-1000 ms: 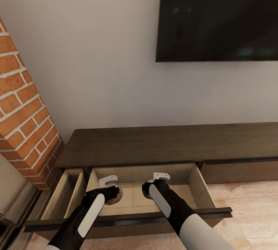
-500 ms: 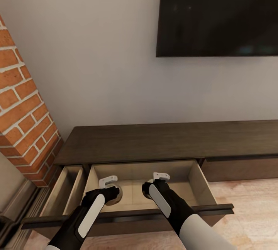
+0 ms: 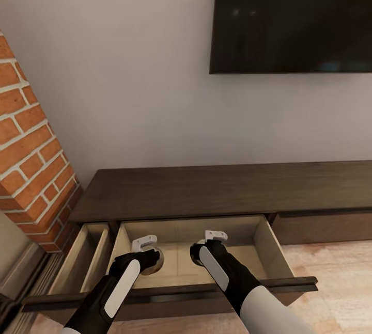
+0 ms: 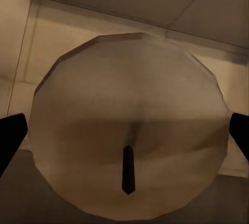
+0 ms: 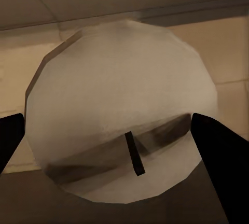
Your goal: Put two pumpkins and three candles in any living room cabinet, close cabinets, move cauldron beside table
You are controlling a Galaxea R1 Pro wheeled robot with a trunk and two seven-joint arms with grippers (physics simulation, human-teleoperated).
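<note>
left gripper: over the open middle drawer, fingers either side of a pale round candle, dark wick up; real clamping not visible, can't tell
right gripper: same drawer, second candle between its fingers; grip also can't tell
cabinet: low dark unit under the TV; two left drawers pulled out, pale inside
handling: candles look light, stiff, smooth and likely slippery, could roll; hold across the round sides, away from the wick
room: drawer front rail just under both wrists, side walls near; brick column close on the left; lift straight up to exit
</note>
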